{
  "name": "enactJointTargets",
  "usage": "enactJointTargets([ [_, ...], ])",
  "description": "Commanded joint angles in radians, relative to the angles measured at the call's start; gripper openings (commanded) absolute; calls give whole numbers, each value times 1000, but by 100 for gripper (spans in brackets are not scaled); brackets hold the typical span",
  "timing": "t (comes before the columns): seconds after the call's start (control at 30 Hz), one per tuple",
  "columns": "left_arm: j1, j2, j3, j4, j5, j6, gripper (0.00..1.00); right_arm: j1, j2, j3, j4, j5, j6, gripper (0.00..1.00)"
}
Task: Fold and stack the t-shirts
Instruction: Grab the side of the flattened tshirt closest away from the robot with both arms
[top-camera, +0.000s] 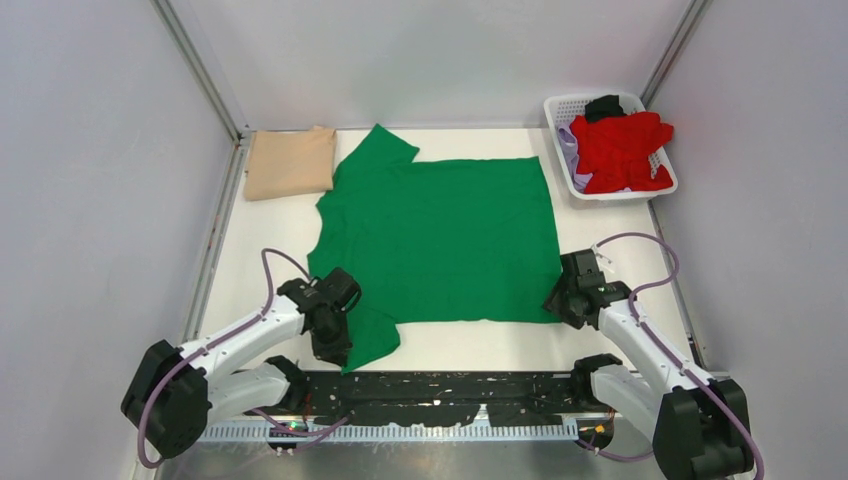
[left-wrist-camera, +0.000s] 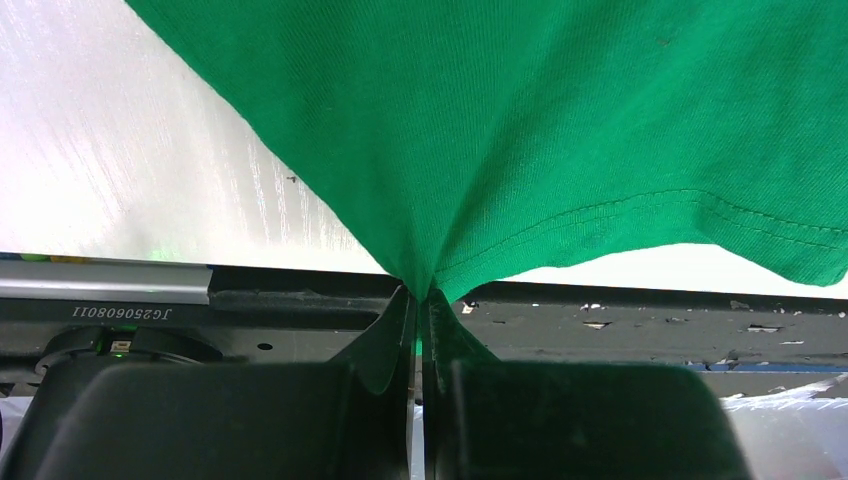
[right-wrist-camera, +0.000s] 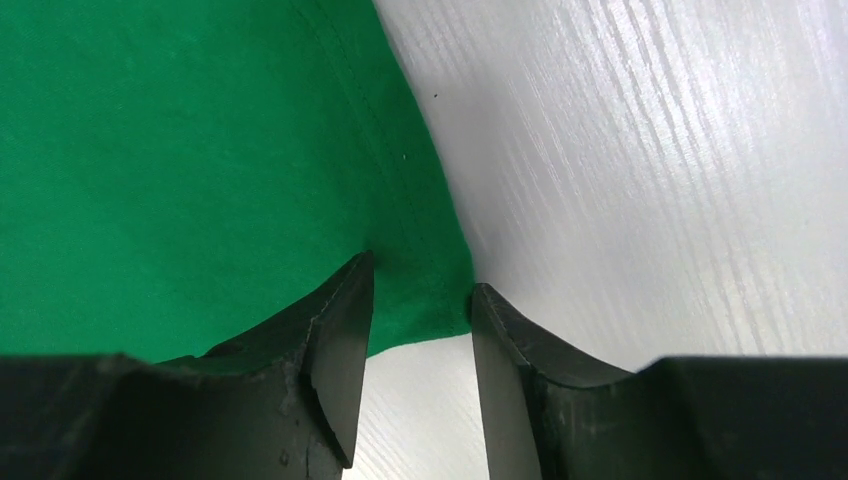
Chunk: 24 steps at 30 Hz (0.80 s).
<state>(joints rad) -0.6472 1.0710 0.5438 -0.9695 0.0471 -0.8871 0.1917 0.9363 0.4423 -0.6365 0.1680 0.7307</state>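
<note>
Slippage on the left side looks unlikely. The left gripper (left-wrist-camera: 422, 295) is pressed together on a small tuck of the green t-shirt (top-camera: 440, 240) at its near sleeve, and the cloth fans out tight from the tips. The pinch is thin, however, so a fast pull could tear it free or drag the whole shirt across the desk (top-camera: 262, 235). The shirt lies flat ahead of both grippers, spread wide between them.

The right gripper (right-wrist-camera: 420, 275) is the weaker point, I think. Its jaws stand partly apart, one on each side of the near hem corner, with only a little cloth between them. If they shut there, they may catch only the edge. The corner would then drop when lifted and the fold would come out crooked.

For room, the folded tan t-shirt (top-camera: 290, 162) lies far ahead of the left gripper, just beside the far green sleeve, so a fold carried that way could disturb it. Far ahead of the right gripper stands the basket (top-camera: 563, 104) with the red t-shirt (top-camera: 620, 150), just beside the green shirt's far corner. Behind both grippers the desk ends at the black mounting plate (top-camera: 440, 390), near the hem. Bare desk lies outward of each gripper.
</note>
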Motion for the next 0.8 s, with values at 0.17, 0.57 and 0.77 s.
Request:
enactJointTargets([
  [0.17,-6,-48,-16,-32,26,-27,0,-3,8,-28,14,-2,69,45],
  [0.57,-29,-148,-119,-24,61,-114,0,-3,-52,-19,-96,69,95,5],
  [0.77,-31,-266,-123,-92,75,-135,0,-3,-100,-33,-127,32,65,5],
])
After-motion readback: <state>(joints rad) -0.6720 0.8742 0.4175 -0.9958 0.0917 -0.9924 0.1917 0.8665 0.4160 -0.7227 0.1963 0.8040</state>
